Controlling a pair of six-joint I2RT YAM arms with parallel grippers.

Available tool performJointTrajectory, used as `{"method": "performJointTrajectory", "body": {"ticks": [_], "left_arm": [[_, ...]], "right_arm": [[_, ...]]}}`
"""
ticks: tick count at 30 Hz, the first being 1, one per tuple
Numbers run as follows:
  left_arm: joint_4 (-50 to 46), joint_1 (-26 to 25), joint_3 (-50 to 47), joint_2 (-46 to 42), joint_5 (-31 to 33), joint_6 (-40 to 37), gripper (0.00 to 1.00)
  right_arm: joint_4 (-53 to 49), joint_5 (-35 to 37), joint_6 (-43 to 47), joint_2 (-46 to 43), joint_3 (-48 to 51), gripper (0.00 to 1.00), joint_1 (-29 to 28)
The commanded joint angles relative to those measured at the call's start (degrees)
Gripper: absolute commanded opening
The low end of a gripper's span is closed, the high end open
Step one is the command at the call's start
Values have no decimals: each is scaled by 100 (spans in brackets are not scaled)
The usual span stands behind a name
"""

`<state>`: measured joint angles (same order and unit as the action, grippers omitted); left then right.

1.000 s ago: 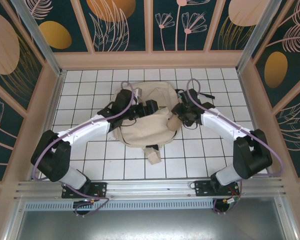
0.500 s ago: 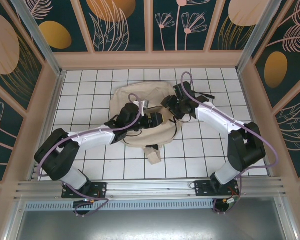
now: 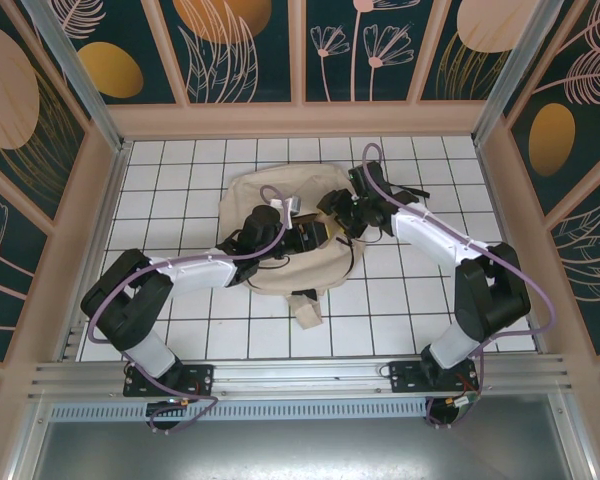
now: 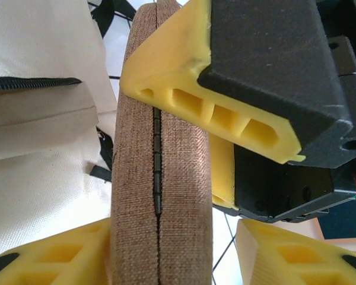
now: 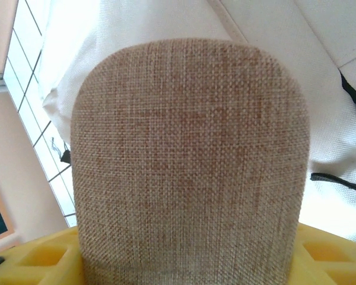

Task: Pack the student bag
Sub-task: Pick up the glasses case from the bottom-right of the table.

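The student bag [image 3: 270, 195] is a cream canvas backpack lying flat on the tiled table, with my two grippers meeting above its right half. My right gripper [image 5: 187, 268] is shut on a brown woven zip pouch [image 5: 190, 160], which rises upright from between its yellow fingers [image 4: 213, 101]. My left gripper [image 4: 166, 252] is open around the same pouch [image 4: 160, 178]. Its left finger lies against the fabric and its right finger [image 4: 285, 249] stands off with a gap. From above, the left gripper [image 3: 315, 232] and right gripper [image 3: 338, 222] are nearly touching.
The bag's beige loop [image 3: 307, 312] and a black strap stick out toward the near edge. More black straps [image 3: 405, 192] lie at the bag's far right. Wooden walls [image 3: 90, 230] close in the white tiled table [image 3: 180, 320] on three sides.
The left arm has swung right to meet the right gripper, and its jaws have narrowed around the pouch. The right gripper carried the pouch up and left over the bag, then slowed.
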<state>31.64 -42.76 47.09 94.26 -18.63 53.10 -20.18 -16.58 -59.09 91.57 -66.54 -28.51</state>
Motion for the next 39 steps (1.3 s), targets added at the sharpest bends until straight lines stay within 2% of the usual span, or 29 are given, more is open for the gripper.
{"method": "performJointTrajectory", "body": {"ticks": [1, 4, 7, 10, 12, 16, 20, 26, 28, 32, 39], "left_arm": [[413, -26, 137, 57, 102, 91, 48], [409, -26, 143, 41, 174, 161, 41], [380, -29, 143, -16, 267, 215, 35], [370, -28, 141, -119, 340, 242, 31], [323, -20, 143, -207, 401, 240, 31], [184, 54, 191, -310, 381, 286, 30], [477, 236, 120, -377, 142, 780, 28], [821, 331, 255, -599, -226, 1544, 27], [884, 355, 277, -691, -242, 1763, 27], [1201, 452, 227, -776, -498, 2300, 27], [1617, 576, 189, -820, -801, 3017, 27]], "right_arm": [[282, -282, -100, 10, 11, 60, 38], [292, -301, -91, -13, 32, 60, 60], [307, -346, 9, -28, 60, 68, 116], [476, -466, 256, -167, 224, 83, 310], [676, -501, 445, -398, 433, 99, 504], [1804, -868, 321, -1196, 1225, 99, 910], [2717, -1602, 332, -1638, 1750, 99, 1256], [4518, -2539, -165, -1870, 2588, 94, 1203], [4976, -2593, -355, -1955, 2718, 93, 1140], [6696, -2801, -1496, -1944, 3086, 91, 1103], [7103, -2781, -1710, -1565, 2881, 85, 837]]}}
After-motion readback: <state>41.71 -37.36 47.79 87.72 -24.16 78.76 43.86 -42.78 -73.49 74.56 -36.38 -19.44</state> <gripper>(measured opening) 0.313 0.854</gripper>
